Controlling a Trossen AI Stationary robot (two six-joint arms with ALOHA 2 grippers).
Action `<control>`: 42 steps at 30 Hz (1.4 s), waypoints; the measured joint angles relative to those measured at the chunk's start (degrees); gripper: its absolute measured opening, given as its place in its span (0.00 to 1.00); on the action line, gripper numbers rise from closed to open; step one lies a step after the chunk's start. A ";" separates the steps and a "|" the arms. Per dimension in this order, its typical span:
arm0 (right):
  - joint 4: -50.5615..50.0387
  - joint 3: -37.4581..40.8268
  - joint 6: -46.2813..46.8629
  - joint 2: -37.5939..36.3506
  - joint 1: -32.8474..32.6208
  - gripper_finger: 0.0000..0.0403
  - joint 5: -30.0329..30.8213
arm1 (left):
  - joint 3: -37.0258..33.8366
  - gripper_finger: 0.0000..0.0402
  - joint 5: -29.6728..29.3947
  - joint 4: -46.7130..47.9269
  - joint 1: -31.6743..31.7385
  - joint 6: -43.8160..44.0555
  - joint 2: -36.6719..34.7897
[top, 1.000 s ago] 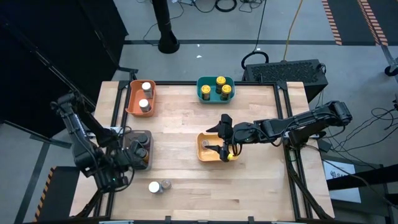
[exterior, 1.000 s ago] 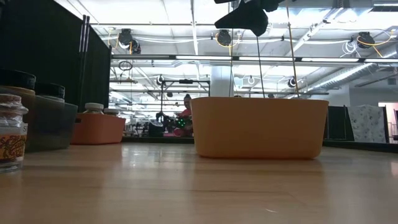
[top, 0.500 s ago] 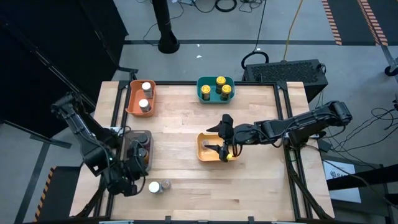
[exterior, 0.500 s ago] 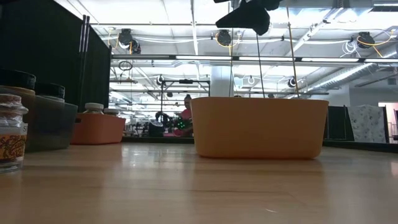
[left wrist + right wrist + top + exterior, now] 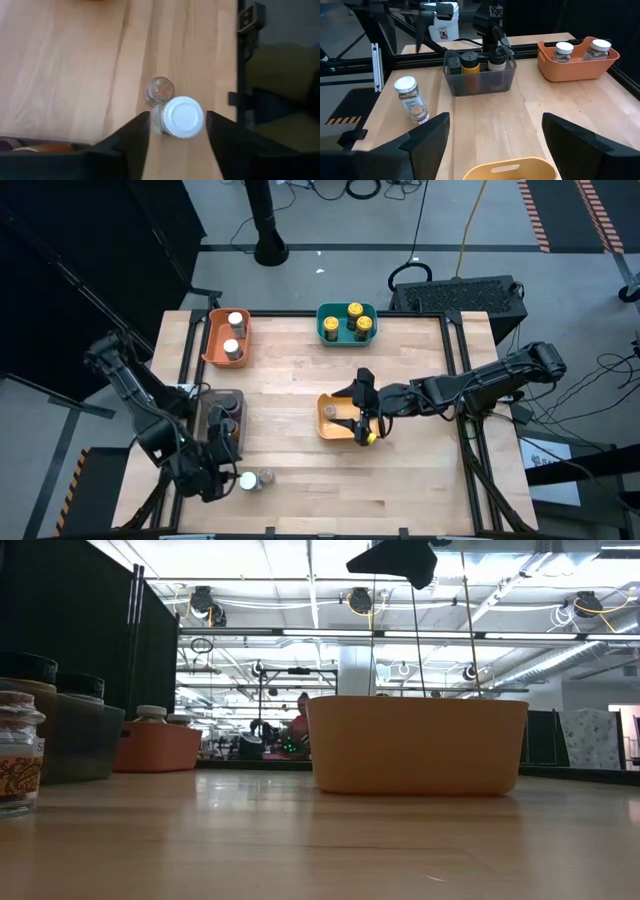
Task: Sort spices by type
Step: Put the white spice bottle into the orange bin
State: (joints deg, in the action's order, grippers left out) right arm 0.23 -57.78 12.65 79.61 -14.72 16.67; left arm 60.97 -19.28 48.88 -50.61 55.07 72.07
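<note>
My left gripper (image 5: 228, 473) is open near the table's near-left edge. In the left wrist view its fingers (image 5: 136, 134) stand on either side of an upright white-lidded spice jar (image 5: 183, 116), apart from it. A second jar with a grey lid (image 5: 160, 90) stands right beside that one (image 5: 267, 478). My right gripper (image 5: 357, 423) hangs open above the yellow bin (image 5: 326, 427), and the right wrist view shows the bin's rim (image 5: 510, 170) below its wide fingers. One jar (image 5: 329, 411) shows in that bin.
A grey bin (image 5: 222, 420) with several jars stands just beyond my left gripper. An orange bin (image 5: 212, 340) holds two white-lidded jars, and a teal bin (image 5: 330, 330) at the far edge holds three yellow-lidded ones. Bare wood lies between the bins. The table's near edge is close to the two loose jars.
My left gripper has moved toward the near edge and to the right, from beside the grey bin toward the white-lidded jar, and is still above and short of it. The jars have not moved.
</note>
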 joint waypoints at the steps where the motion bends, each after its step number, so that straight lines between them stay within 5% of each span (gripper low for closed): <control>1: -0.01 0.00 -0.02 0.00 -0.01 0.74 0.00 | -0.01 0.52 -0.81 0.00 0.00 -0.09 0.68; 8: -0.36 0.00 -0.45 0.00 -0.02 0.74 -0.12 | -0.04 0.73 -1.22 -1.39 0.00 -0.43 6.89; 14: -0.46 0.00 -0.90 0.00 0.00 0.74 -0.24 | -0.07 0.80 -0.27 -4.51 -0.02 -0.21 9.91; 30: -0.52 0.00 -0.93 0.00 -0.02 0.74 -0.28 | -0.09 0.79 2.53 -4.94 -0.02 -0.39 17.32; 42: -0.52 0.00 -0.93 0.00 -0.02 0.74 -0.28 | -0.09 0.59 2.77 -5.07 0.02 -0.08 17.97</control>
State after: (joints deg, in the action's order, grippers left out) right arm -0.30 -57.78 11.73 79.61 -14.74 16.38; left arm 60.88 -16.51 43.81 -50.59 54.99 90.04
